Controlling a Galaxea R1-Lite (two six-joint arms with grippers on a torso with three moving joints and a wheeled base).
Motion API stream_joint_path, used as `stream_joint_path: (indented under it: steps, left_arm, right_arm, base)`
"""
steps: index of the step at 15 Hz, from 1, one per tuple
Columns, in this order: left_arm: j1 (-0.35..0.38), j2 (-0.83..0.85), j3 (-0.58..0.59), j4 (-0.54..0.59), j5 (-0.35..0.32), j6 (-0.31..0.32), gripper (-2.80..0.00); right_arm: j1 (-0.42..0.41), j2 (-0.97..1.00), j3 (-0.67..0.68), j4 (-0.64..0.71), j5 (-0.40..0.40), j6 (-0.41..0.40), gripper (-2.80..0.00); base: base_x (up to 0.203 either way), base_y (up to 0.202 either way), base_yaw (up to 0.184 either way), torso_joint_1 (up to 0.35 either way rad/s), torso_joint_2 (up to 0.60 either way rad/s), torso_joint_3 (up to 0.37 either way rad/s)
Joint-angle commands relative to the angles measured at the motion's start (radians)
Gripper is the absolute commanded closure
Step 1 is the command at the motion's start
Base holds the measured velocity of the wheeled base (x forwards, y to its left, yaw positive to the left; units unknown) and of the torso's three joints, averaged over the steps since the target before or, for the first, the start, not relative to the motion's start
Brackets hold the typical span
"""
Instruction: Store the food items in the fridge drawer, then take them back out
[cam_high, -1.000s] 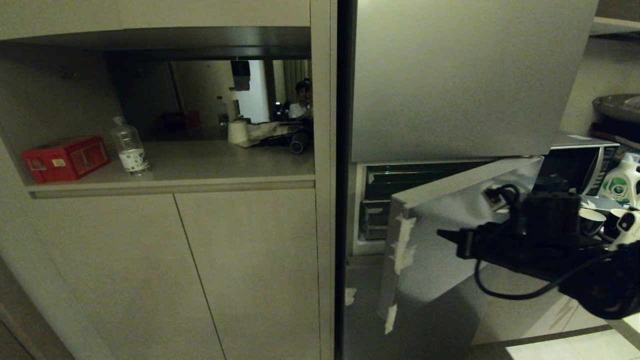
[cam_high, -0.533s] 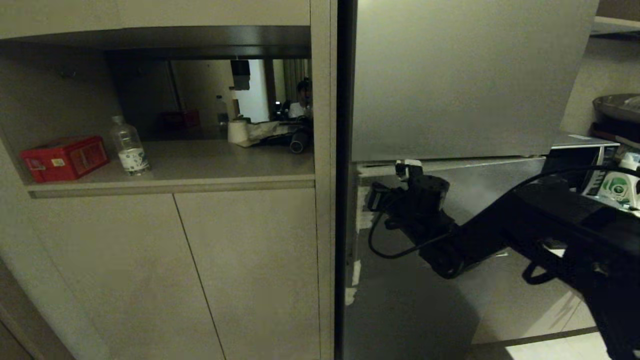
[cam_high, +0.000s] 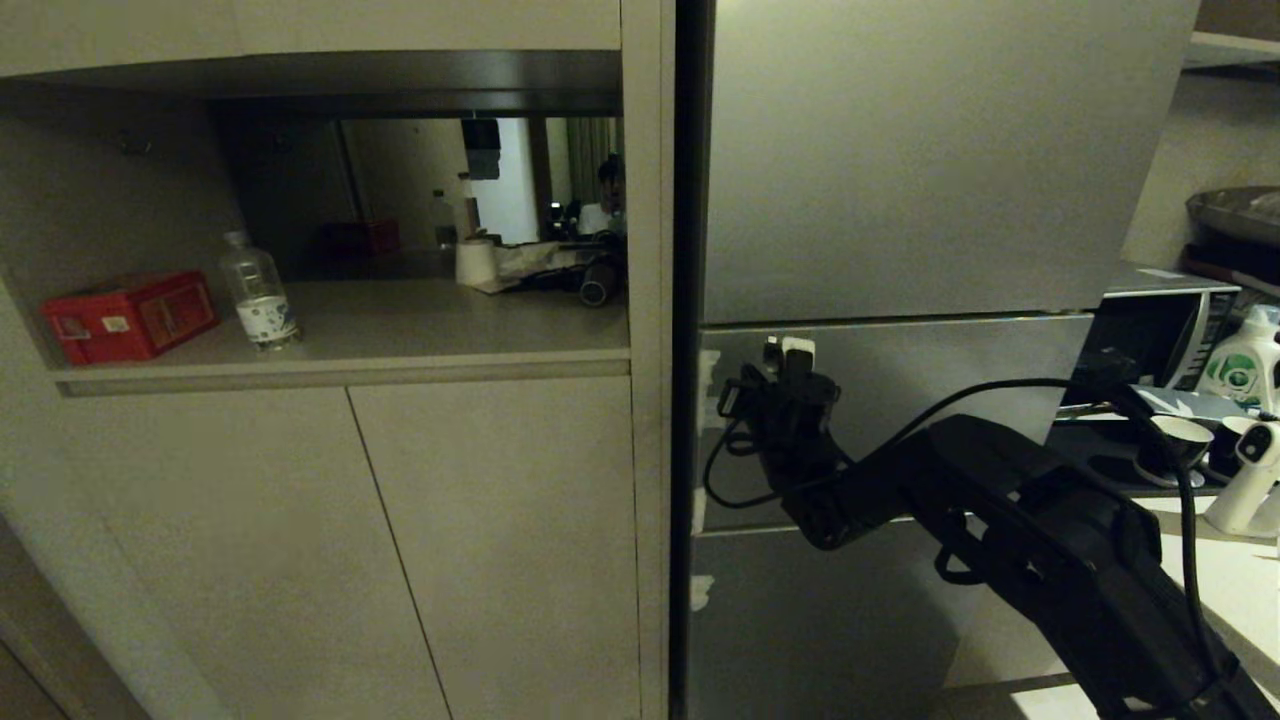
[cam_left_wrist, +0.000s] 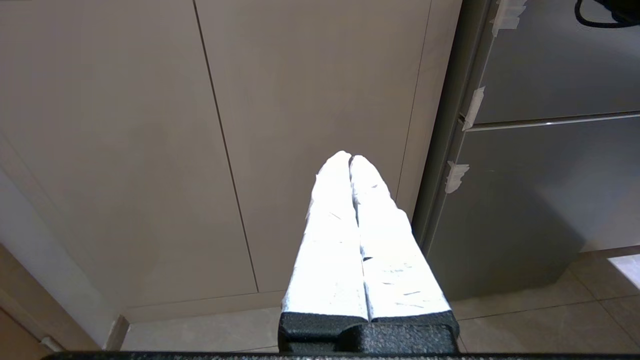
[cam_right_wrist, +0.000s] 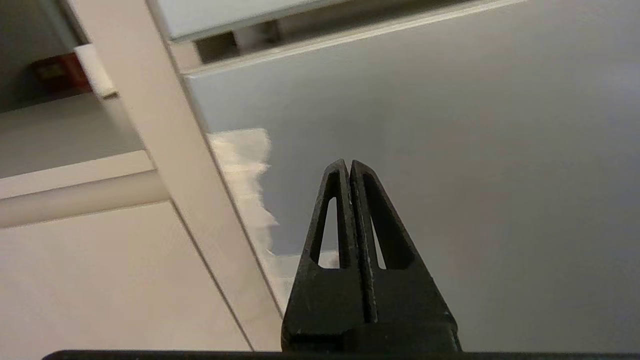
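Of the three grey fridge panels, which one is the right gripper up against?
The middle panel, the fridge drawer, with white tape scraps on its edge. The shut right gripper sits near its upper corner, below the taller top door and above the lowest panel.

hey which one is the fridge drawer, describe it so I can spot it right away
Find the tall grey fridge right of the beige cabinets. The fridge drawer is its middle panel, shut, under the taller top door. White tape scraps on its left edge and the right claw against it mark it.
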Motion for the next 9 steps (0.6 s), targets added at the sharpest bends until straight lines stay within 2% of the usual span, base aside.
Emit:
stream_joint_path:
  steps: [1,3,5,9]
  left_arm:
    - [0.0,0.0,0.0,0.001,0.0,0.0,0.0]
    - [0.0,0.0,0.0,0.001,0.0,0.0,0.0]
    - [0.0,0.0,0.0,0.001,0.0,0.0,0.0]
    - [0.0,0.0,0.0,0.001,0.0,0.0,0.0]
  right_arm:
    - [0.0,-0.043,0.065,-0.024,-0.007,0.0,0.0]
    - [0.001,-0.08,0.111,-0.028,-0.005,0.001,0.0]
    - [0.002,-0.239,0.283,0.003,0.004,0.0,0.0]
    - [0.001,-0.894,0.676,0.194,0.041,-0.033,0.0]
  base:
    - [0.0,0.0,0.0,0.0,0.0,0.0]
    - [0.0,0.0,0.0,0.0,0.0,0.0]
    - [0.0,0.0,0.0,0.0,0.0,0.0]
    - [0.0,0.0,0.0,0.0,0.0,0.0]
